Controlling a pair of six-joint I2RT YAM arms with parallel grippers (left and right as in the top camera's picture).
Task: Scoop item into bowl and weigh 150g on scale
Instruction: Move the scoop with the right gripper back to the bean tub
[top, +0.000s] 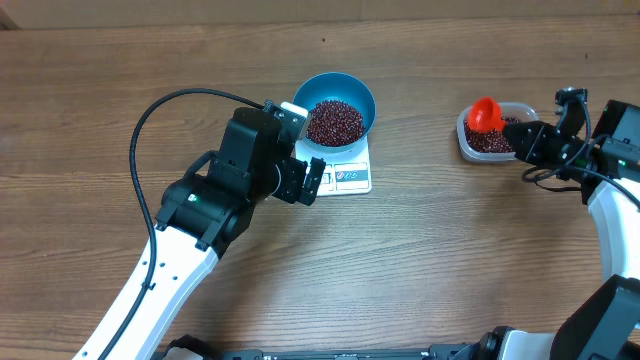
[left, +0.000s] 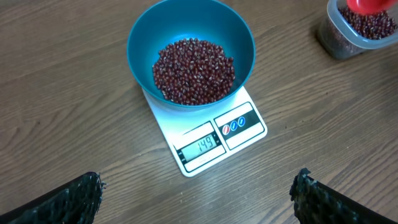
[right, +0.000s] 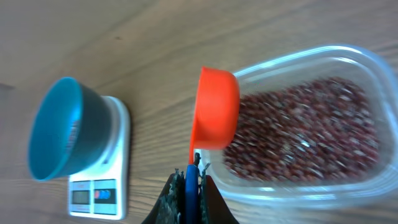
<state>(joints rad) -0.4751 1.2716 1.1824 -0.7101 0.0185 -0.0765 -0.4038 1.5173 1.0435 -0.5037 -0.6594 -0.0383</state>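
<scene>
Fingers (right: 165, 206) of right gripper (right: 188, 196) pinch scoop (right: 214, 109) handle; left gripper (left: 198, 183) spread, empty; scale (left: 186, 119) just short; add few beans (left: 194, 70) gently.

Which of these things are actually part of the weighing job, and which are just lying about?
In the job: beans, blue bowl, scale, orange scoop, clear tub of spare beans.
Just there: wooden table, black cable.
</scene>
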